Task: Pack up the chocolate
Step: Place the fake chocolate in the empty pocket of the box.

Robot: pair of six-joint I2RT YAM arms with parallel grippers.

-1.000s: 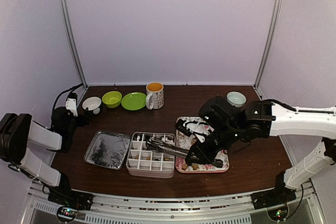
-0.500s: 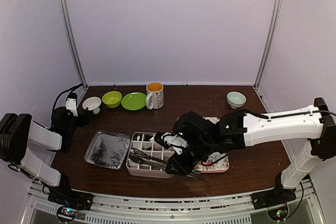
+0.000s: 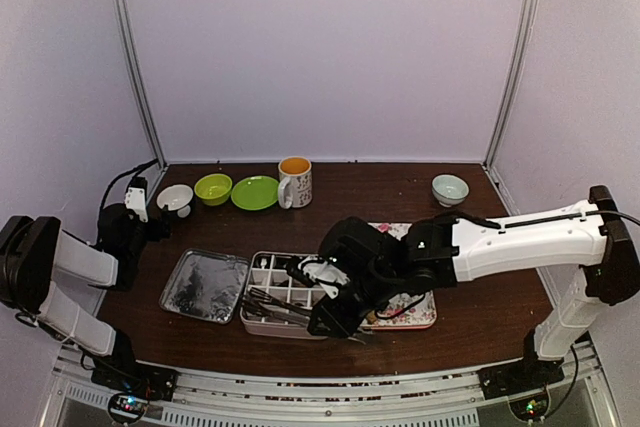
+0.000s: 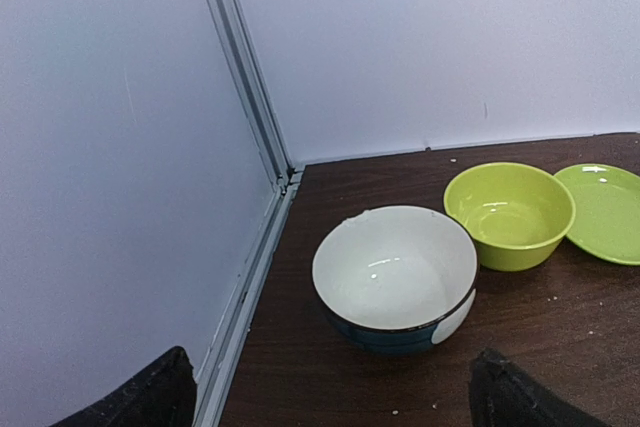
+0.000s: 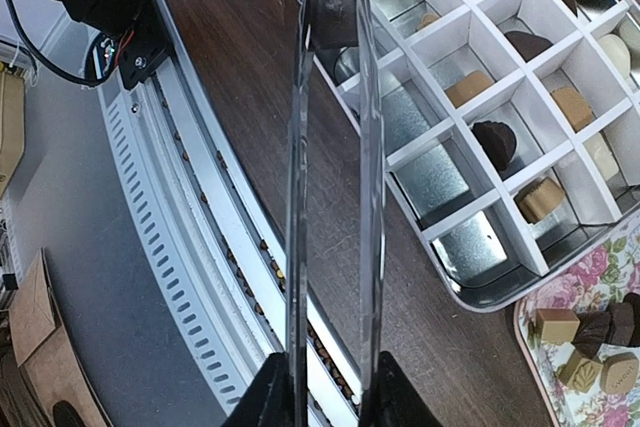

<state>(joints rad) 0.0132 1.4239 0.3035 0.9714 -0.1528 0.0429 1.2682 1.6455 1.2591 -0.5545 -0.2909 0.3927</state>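
Now | right pincer [image 5: 327, 392] clenched on tongs [image 5: 296, 197], dark chocolate [image 5: 332, 19] in tips | left pincer [image 4: 330, 407] released | we lower squarely into an empty box [image 5: 480, 292] cell, then ease open.

Plain pale lavender walls [image 3: 320, 47] all round, metal corner posts [image 3: 135, 57] at 10 and 2 o'clock, dark wood tabletop [image 3: 380, 187], slotted rail [image 3: 300, 402] at 6.

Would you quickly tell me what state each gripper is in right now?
Left gripper: open, holding nothing.
Right gripper: shut on the tongs, which pinch a dark chocolate.
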